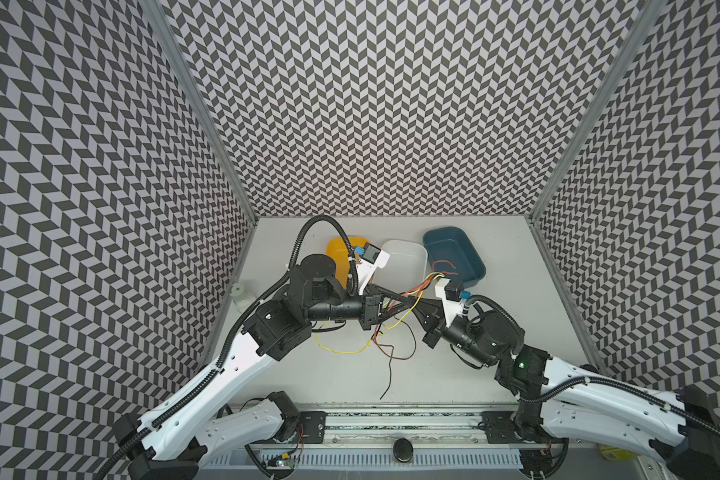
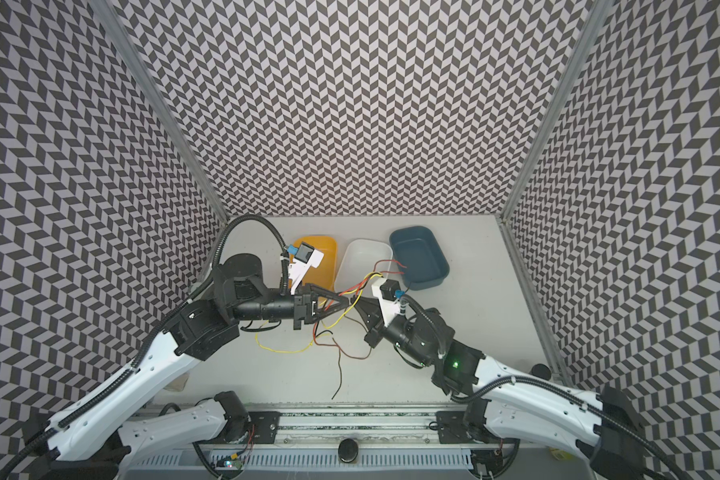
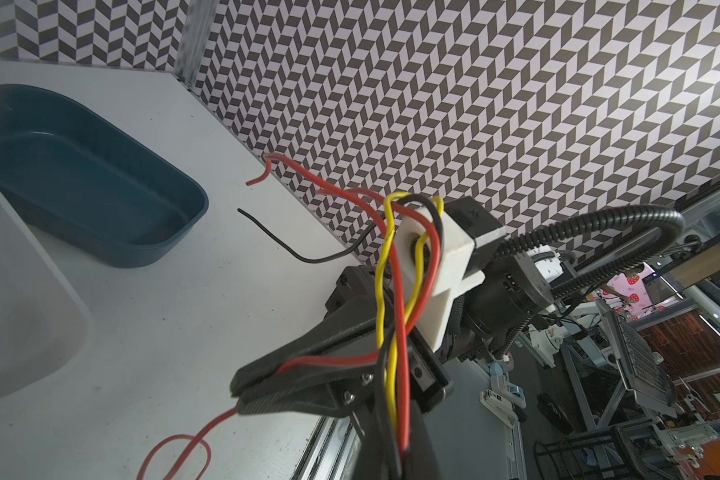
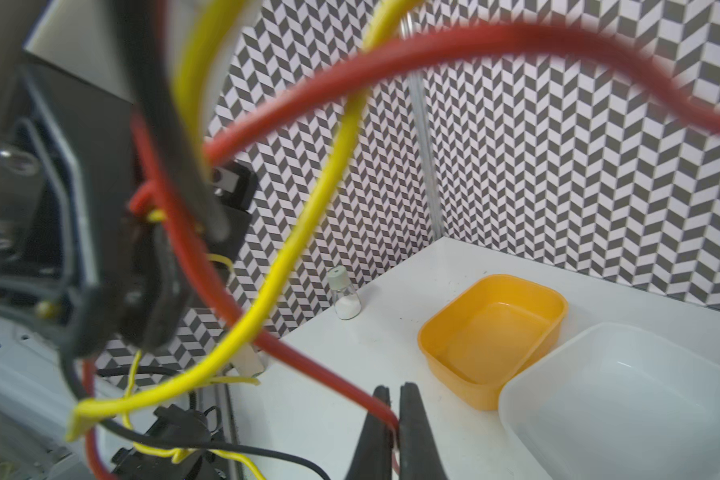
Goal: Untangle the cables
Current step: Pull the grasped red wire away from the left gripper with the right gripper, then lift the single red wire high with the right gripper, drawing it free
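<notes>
Gripped the cables (image 3: 403, 374) in the closed left gripper (image 1: 409, 301), pinched the red cable (image 4: 300, 357) in the closed right gripper (image 4: 393, 392) just off left's tips, with tails below; mid-separation, next probably needed pulling red clear slowly

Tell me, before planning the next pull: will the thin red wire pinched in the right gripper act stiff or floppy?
Probably floppy: the thin red wire droops from the right gripper into a loose loop on the white table. Likely to drag neighbours, since it crosses the thin yellow wire.
</notes>
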Controlling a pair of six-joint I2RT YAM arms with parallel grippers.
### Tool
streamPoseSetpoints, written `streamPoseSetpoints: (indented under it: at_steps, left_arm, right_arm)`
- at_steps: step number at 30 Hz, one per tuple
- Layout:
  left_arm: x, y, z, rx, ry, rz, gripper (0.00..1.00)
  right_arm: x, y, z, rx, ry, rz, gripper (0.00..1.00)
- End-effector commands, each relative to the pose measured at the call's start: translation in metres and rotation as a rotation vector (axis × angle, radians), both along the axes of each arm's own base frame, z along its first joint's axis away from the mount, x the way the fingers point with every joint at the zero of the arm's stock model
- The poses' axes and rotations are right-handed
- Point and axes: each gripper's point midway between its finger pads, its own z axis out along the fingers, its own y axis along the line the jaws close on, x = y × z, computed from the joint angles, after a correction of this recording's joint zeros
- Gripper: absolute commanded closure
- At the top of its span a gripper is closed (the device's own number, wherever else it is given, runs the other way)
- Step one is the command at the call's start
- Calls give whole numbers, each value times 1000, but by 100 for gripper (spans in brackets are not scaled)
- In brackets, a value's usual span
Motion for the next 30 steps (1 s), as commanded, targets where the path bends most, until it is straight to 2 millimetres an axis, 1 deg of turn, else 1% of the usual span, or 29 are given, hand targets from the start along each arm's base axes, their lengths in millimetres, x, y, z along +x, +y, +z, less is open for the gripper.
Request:
streamPoseSetpoints:
  at_steps: [1,4,8,11,12,13,14,16,19,20,24,25,26,28,30]
  left_arm:
    - [-5,19,30,-23,-93,44,100]
    - [-2,31,42,-27,-107,79,100]
    - [2,44,60,-36,-161,119,100]
    - [6,55,73,-32,-188,174,100]
    - [4,57,78,-37,-200,183,100]
    - [2,59,81,-46,-204,183,100]
    - [1,58,83,-58,-197,176,100]
    - [-2,57,82,-73,-182,161,100]
    - [-3,58,80,-72,-182,163,100]
    - [-3,59,80,-70,-180,165,100]
    - [-7,62,81,-64,-190,169,100]
    - [-7,63,80,-60,-191,173,100]
    - [-7,64,80,-55,-198,177,100]
    - [-5,66,75,-33,-207,197,100]
    - [1,71,67,0,-212,246,100]
  right_arm:
    - [14,-32,-19,-37,32,-180,100]
    - [19,-50,-35,-71,50,-265,100]
    - [27,-68,-49,-113,85,-357,100]
    - [34,-83,-63,-155,140,-428,100]
    - [36,-88,-68,-157,167,-448,100]
    - [37,-91,-72,-155,186,-449,100]
    - [38,-89,-73,-151,191,-430,100]
    - [37,-87,-71,-133,196,-397,100]
    - [39,-94,-65,-160,196,-426,100]
    - [41,-100,-65,-163,203,-452,100]
    - [56,-133,-79,-143,319,-540,100]
    - [57,-137,-80,-131,334,-538,100]
    - [58,-142,-77,-117,340,-543,100]
    - [56,-150,-65,-98,318,-558,100]
    - [53,-153,-43,-98,273,-559,100]
